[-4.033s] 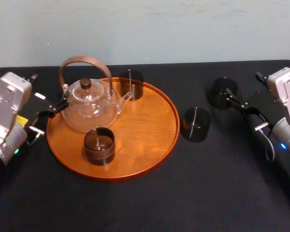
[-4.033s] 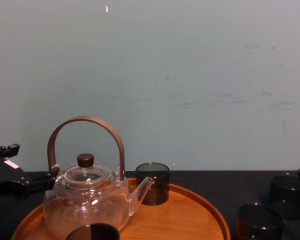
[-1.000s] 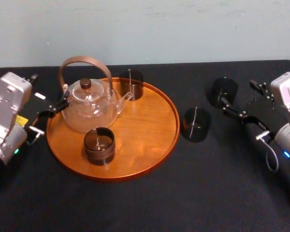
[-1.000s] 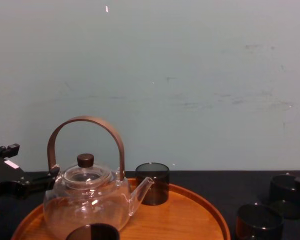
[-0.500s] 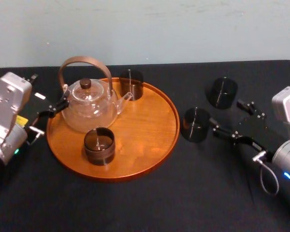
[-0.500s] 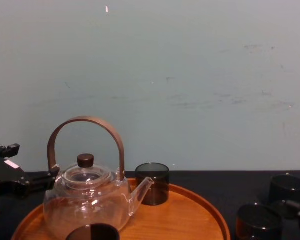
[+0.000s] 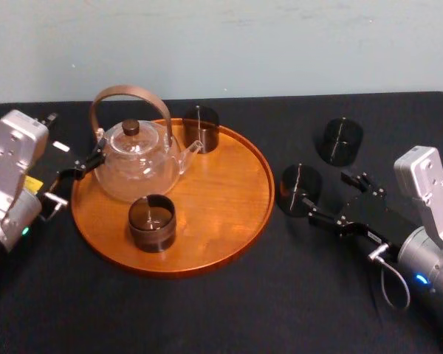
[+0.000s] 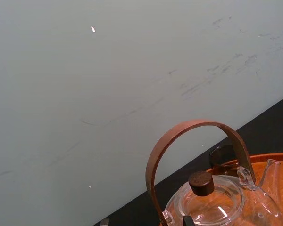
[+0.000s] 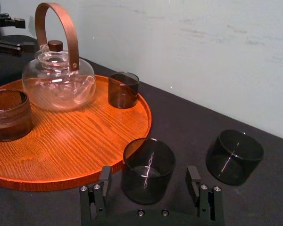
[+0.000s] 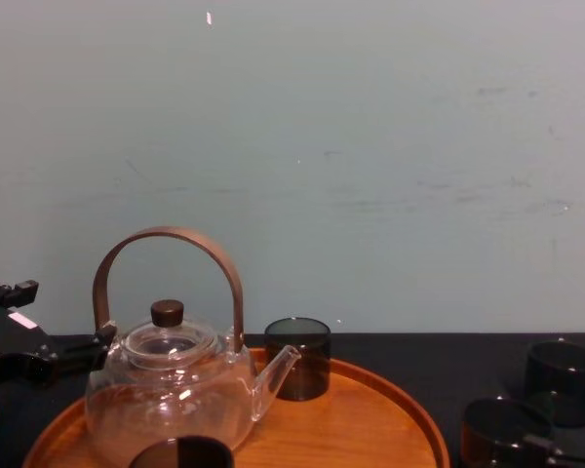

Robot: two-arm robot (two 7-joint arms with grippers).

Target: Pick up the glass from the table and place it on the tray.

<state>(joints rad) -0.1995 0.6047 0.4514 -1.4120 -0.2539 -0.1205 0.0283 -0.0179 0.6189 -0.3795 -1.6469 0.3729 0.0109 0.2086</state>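
My left tool [image 7: 74,173]: parked at the left rim of the tray [image 7: 229,184], beside the teapot [image 7: 136,166]; grip state, open. Glass [image 7: 299,190]: upright on the tabletop [image 7: 221,310], just right of the tray. My right tool [image 7: 327,195]: released, spread wide, the glass just ahead of its fingers [image 9: 104,176], neither touching it.

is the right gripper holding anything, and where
Nothing is held. The right gripper is open, its fingers just short of the near glass on the table, not touching. The left gripper idles left of the tray.
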